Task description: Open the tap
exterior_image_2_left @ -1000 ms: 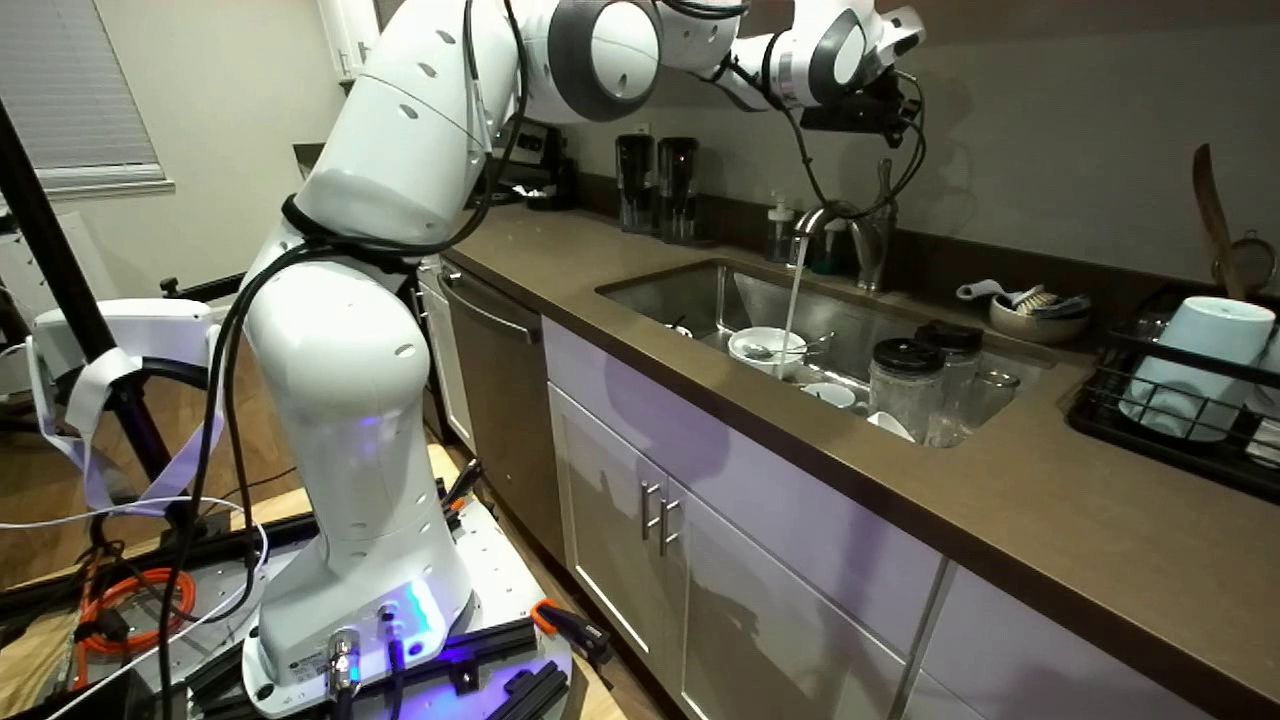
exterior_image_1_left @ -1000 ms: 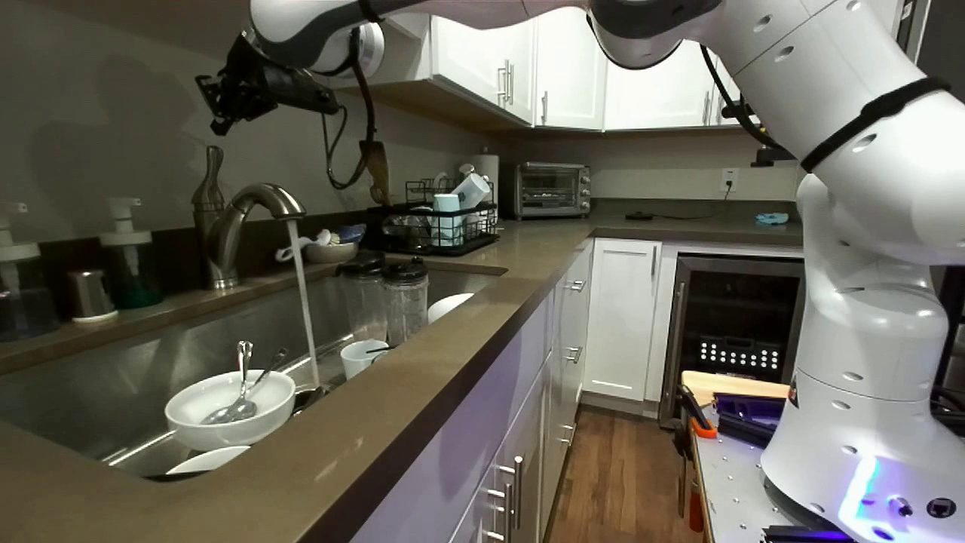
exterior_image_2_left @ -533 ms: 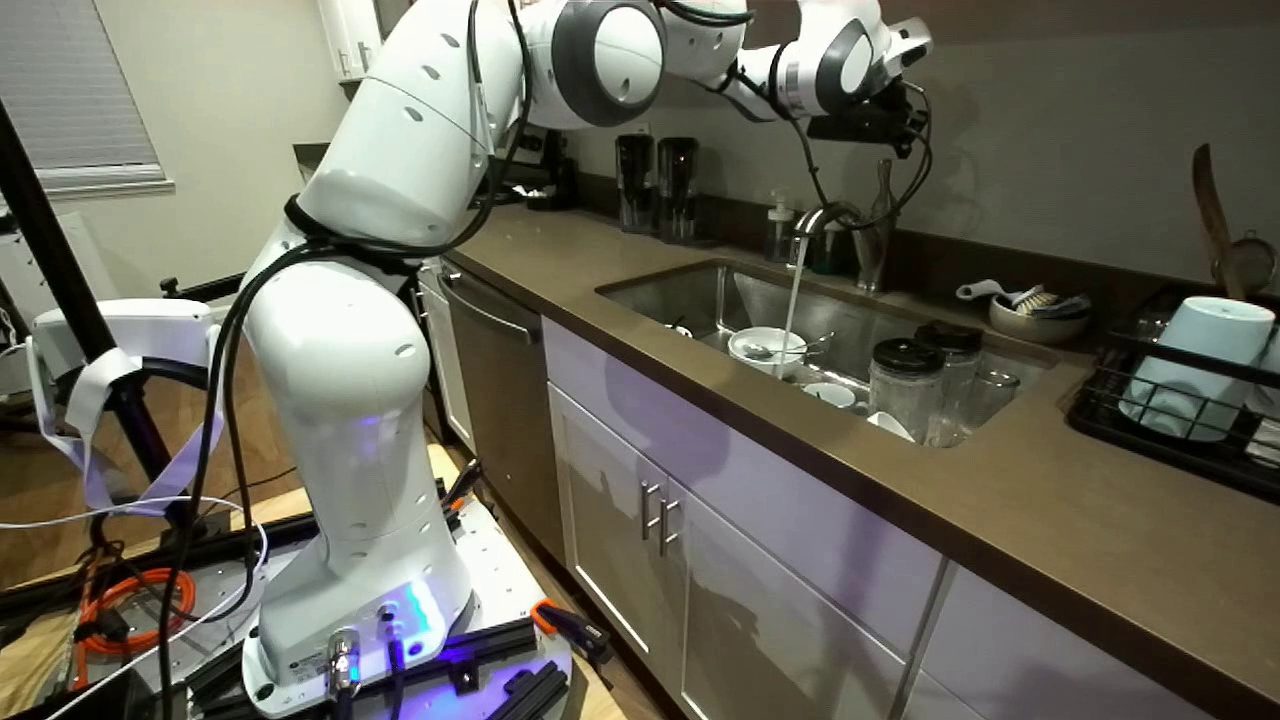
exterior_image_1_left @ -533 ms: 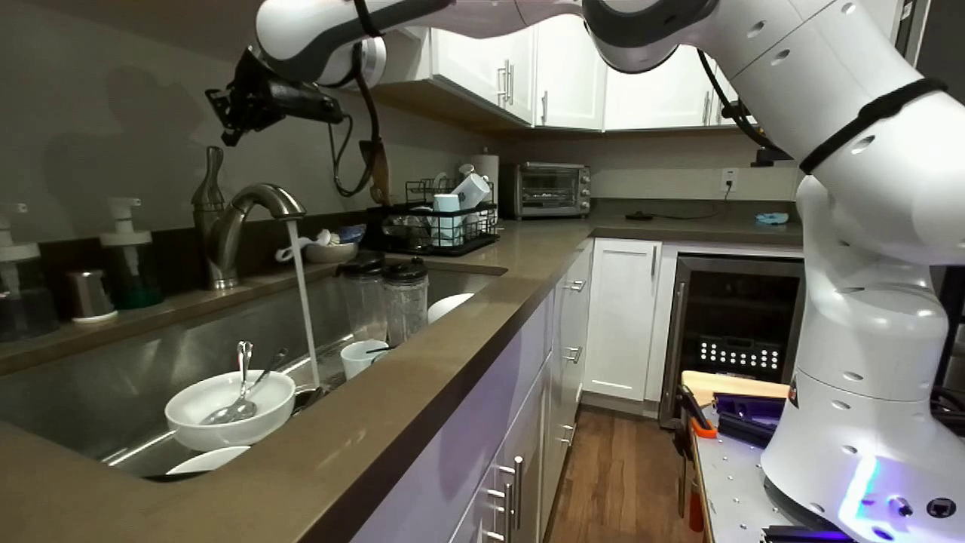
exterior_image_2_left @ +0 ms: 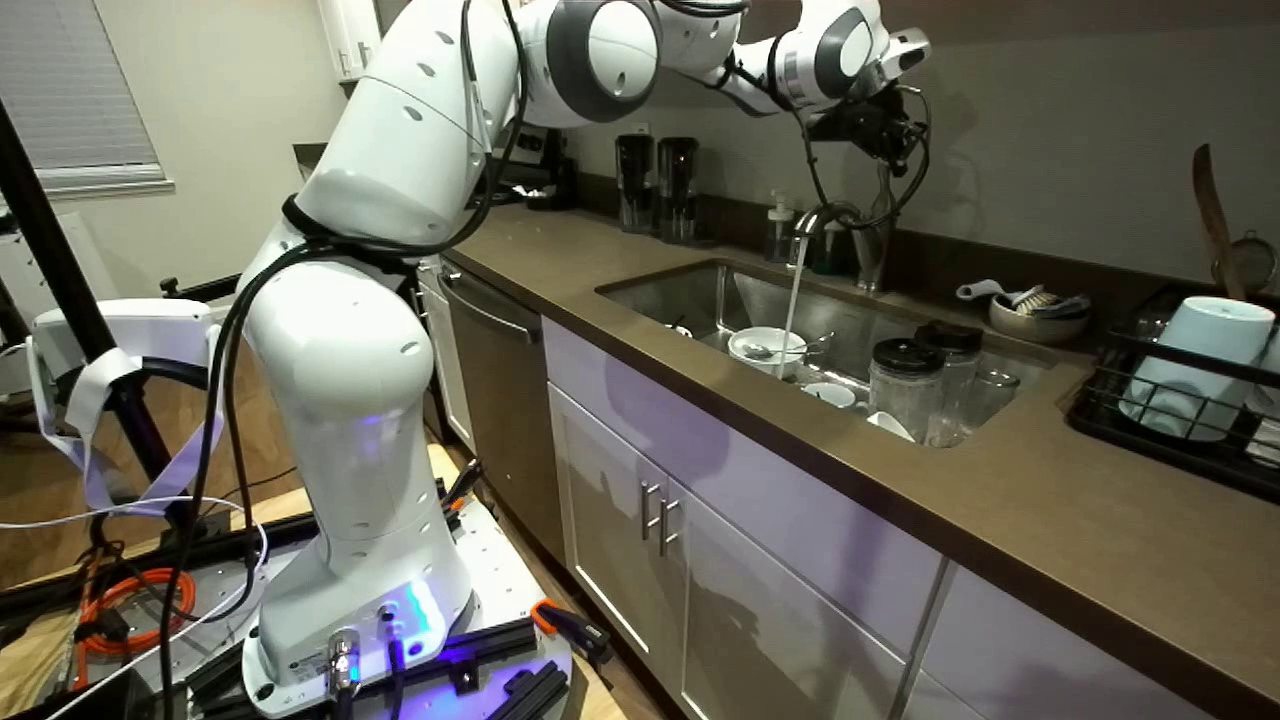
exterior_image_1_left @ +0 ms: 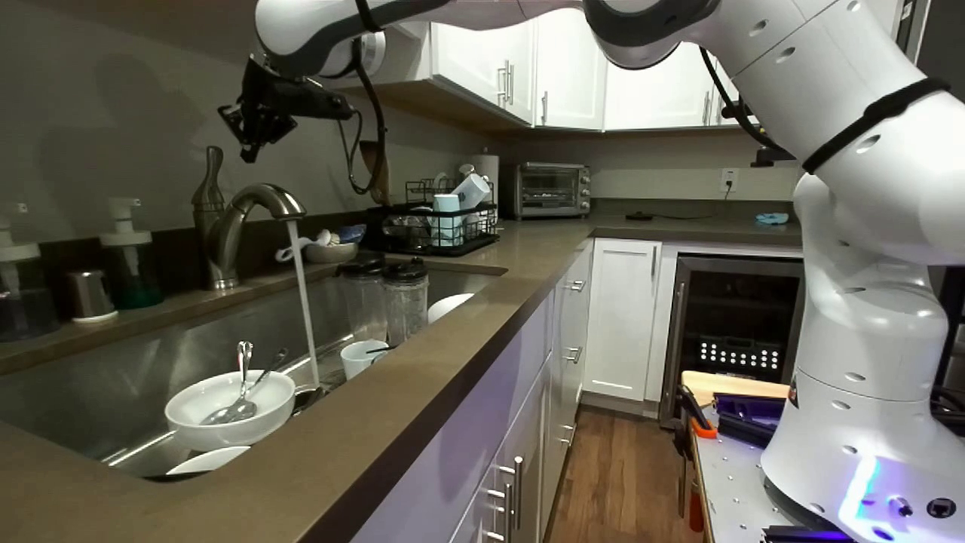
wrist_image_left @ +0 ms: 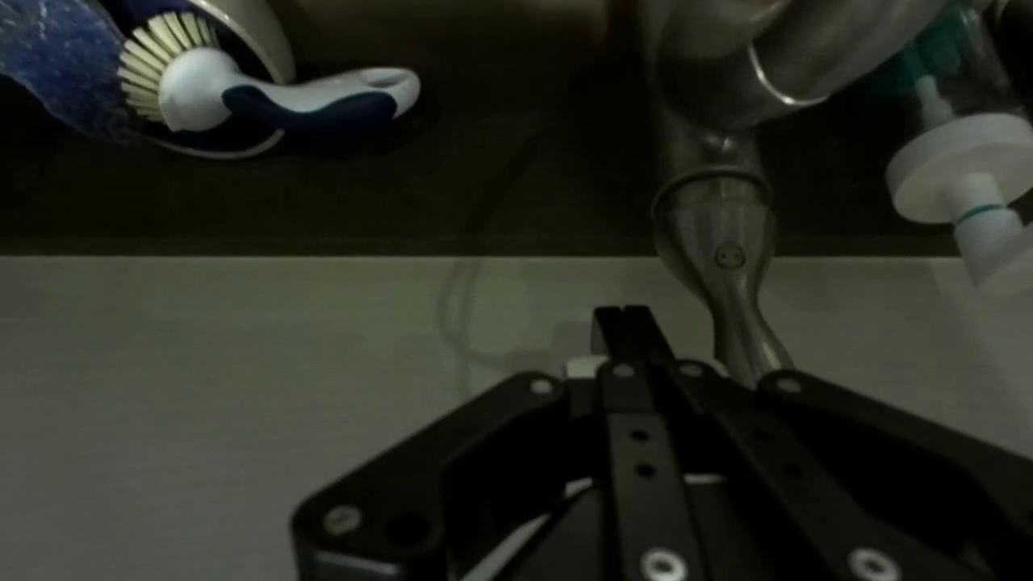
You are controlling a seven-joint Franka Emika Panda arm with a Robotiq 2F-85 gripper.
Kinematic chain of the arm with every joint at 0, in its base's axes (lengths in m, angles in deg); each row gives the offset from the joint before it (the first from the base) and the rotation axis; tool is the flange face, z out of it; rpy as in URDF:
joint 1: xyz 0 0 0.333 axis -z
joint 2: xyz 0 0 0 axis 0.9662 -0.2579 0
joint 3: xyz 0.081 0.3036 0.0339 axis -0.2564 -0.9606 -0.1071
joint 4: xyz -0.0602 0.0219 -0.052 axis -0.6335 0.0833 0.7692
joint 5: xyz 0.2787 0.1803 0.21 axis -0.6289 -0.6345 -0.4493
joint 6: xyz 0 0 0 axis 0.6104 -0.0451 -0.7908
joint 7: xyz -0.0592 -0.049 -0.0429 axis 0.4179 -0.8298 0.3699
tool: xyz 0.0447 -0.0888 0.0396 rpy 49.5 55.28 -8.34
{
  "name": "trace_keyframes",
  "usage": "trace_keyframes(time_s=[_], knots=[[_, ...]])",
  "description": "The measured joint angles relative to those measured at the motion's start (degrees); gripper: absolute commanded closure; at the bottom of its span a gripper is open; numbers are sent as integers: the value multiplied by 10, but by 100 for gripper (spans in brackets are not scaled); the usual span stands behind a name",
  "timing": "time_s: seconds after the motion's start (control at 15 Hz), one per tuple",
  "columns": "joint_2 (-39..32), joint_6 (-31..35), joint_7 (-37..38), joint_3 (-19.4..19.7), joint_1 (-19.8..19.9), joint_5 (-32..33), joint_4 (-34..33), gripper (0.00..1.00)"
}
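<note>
In an exterior view, the brown tabletop carries a toaster oven near its far corner; the tap stands at the back edge, water running into the sink. In an exterior view, cabinets sit below the front edge; a blind hangs across the room. Wrist view: claw fully narrowed, fingertips together, near the tap's lever.

no words or numbers can be read; the tap's lever bears a round mark with two dots.
</note>
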Motion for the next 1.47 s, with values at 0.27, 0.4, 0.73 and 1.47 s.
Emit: trace_keyframes(time_s=[0.27, 0.4, 0.73, 1.47], knots=[[1, -72, -4, -10, -4, -2, -16, 98], [1, -88, -8, -19, -3, -7, -22, 98], [0, -90, -16, -37, 1, -22, -24, 98], [-21, -6, -18, -52, 11, -33, -24, 98]])
